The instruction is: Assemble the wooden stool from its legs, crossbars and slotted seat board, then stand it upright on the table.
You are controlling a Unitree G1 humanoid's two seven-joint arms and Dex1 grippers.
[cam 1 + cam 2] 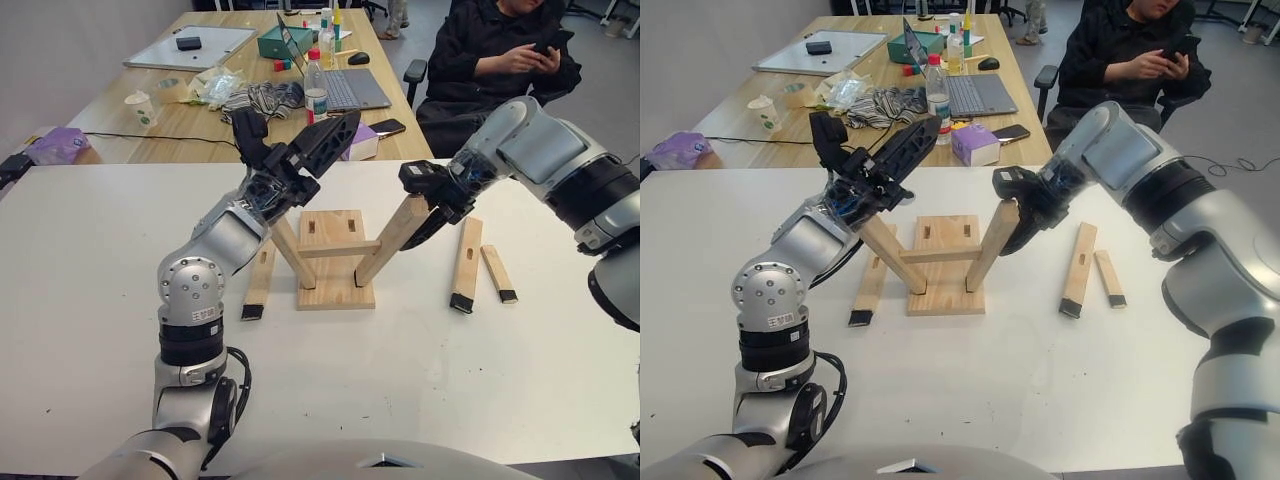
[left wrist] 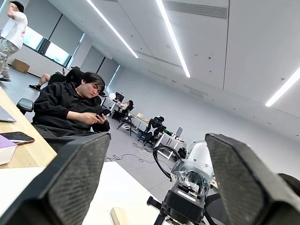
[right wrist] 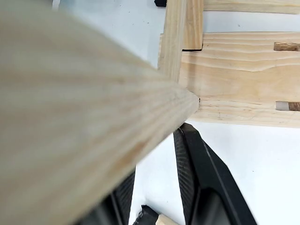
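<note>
Left eye view, starting nearest: on the white table (image 1: 100, 300) the slotted seat board (image 1: 335, 296) lies flat. A loose leg (image 1: 259, 285) lies just beside it on the robot's left. On the right, well apart from the board, lie a second loose leg (image 1: 466, 262) and a shorter bar (image 1: 497, 272), side by side.

Two legs rise from the board's near part and lean away from each other in a V. The left fitted leg (image 1: 292, 255) tilts to the left, and its top end is hidden behind the left arm's wrist. The right fitted leg (image 1: 390, 245) tilts to the right. A crossbar (image 1: 340, 248) runs between them about halfway up.

The right gripper (image 1: 428, 205) is beside the top end of the right fitted leg, and the right wrist view shows its dark fingers (image 3: 206, 178) both on one side of the wood. The left gripper (image 1: 340, 132) hangs above the board's far edge, its fingers (image 2: 75, 183) spread wide with nothing between them.

Beyond stands a wooden table (image 1: 190, 110) with a laptop (image 1: 340, 85) and a bottle (image 1: 316, 88).
</note>
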